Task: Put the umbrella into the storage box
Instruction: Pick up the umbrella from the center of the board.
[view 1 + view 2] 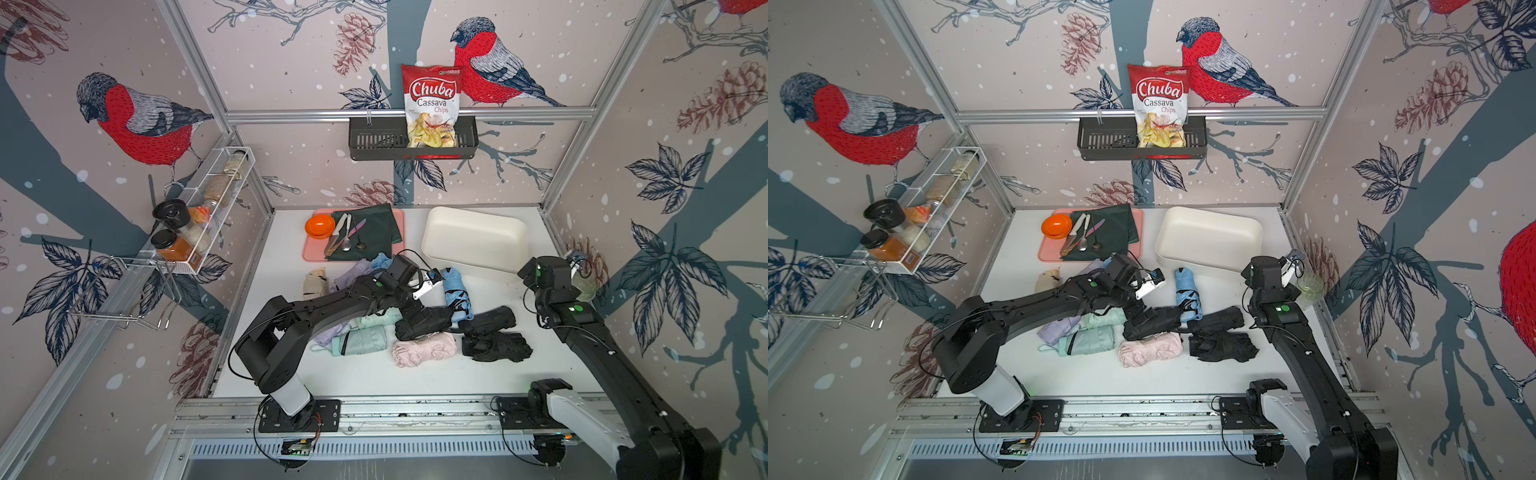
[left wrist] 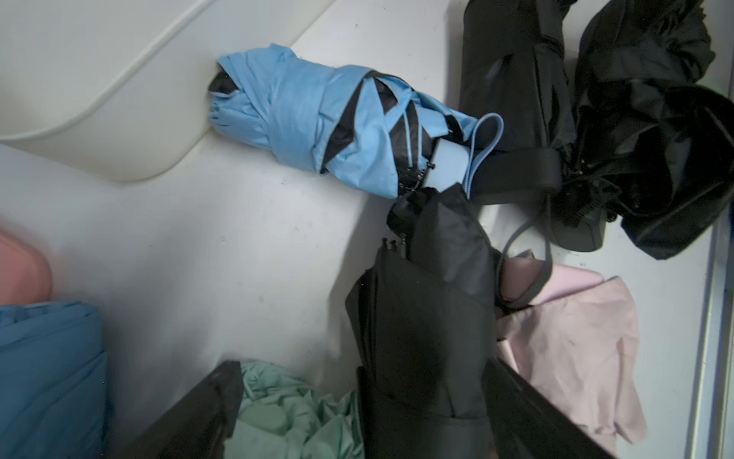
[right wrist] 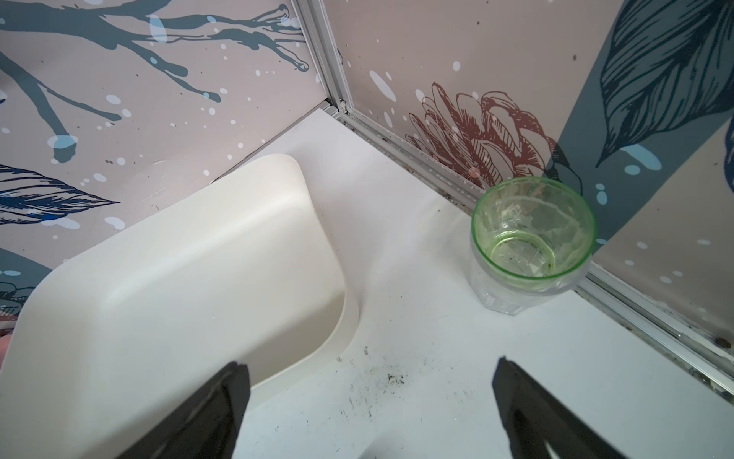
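Locate empty storage box (image 1: 473, 239) at 1 o'clock on desk (image 1: 374, 374). Find black umbrella (image 2: 429, 318) at centre, straddled by released left end effector (image 2: 363, 365), seemingly untouched. Note right end effector (image 3: 369, 363) released near green cup (image 3: 532, 238).

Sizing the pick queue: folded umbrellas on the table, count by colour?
Black: 3
Light blue: 1
Darker blue: 1
Pink: 1
Beige: 1
Mint: 2
Lavender: 2
Total: 11; mint and lavender are partly under the left arm, so least sure.
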Available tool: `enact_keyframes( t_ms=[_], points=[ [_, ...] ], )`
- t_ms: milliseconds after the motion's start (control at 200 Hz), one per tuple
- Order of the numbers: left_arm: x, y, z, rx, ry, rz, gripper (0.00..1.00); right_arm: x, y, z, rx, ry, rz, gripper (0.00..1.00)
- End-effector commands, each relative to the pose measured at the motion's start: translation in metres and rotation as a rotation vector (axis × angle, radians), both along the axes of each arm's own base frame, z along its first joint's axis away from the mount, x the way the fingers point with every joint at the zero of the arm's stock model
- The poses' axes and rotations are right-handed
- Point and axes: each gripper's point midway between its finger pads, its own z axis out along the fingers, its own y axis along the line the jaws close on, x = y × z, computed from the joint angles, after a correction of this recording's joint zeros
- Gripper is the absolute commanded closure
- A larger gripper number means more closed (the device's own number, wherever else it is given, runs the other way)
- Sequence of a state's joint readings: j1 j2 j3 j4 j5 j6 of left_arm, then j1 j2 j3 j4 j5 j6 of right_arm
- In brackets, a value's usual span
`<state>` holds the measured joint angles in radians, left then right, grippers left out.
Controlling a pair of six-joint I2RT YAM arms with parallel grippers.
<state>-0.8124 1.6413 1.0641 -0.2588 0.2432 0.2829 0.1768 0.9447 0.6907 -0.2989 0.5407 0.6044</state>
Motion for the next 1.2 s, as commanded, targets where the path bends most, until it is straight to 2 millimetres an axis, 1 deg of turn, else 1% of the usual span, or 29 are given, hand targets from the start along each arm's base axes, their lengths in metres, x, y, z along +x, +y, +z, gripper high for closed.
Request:
enact_keyframes(
  t_ms=[0,75,135,250,470,695,855,981,1071,1151,1191],
  points=[
    [-0.012,0.008,-0.008,0.065,0.018,0.023,0.03,0.003,0.002,0.000,0.006,-0.003,-0.004,0.00],
    [-0.022,0.006,-0.010,0.080,0.029,0.010,0.03,0.005,0.003,-0.002,0.006,-0.001,0.005,0.00],
    [-0.026,0.006,-0.012,0.092,0.031,0.006,0.03,0.007,0.005,-0.003,0.005,0.003,0.013,0.00],
    [-0.025,0.008,-0.017,0.109,0.027,0.019,0.04,0.010,0.008,-0.003,0.007,0.003,0.025,0.00],
    [-0.028,0.004,-0.024,0.101,0.052,0.001,0.05,0.010,0.011,-0.005,0.005,0.008,0.034,0.00],
    [-0.026,0.000,-0.036,0.112,0.065,-0.005,0.13,0.010,0.011,-0.005,0.003,0.004,0.034,0.00],
    [-0.024,-0.004,-0.043,0.114,0.066,-0.008,0.15,0.011,0.012,-0.006,0.000,0.006,0.035,0.00],
    [-0.020,-0.007,-0.050,0.132,0.064,-0.011,0.18,0.012,0.013,-0.007,0.003,0.005,0.038,0.00],
    [-0.018,-0.007,-0.056,0.151,0.064,-0.016,0.32,0.012,0.012,-0.008,0.002,0.005,0.037,0.00],
    [-0.016,-0.008,-0.055,0.152,0.054,-0.022,0.52,0.012,0.012,-0.008,0.002,0.003,0.036,0.00],
    [-0.015,-0.009,-0.053,0.149,0.049,-0.022,0.59,0.011,0.012,-0.009,0.002,0.003,0.037,0.00]
  ],
)
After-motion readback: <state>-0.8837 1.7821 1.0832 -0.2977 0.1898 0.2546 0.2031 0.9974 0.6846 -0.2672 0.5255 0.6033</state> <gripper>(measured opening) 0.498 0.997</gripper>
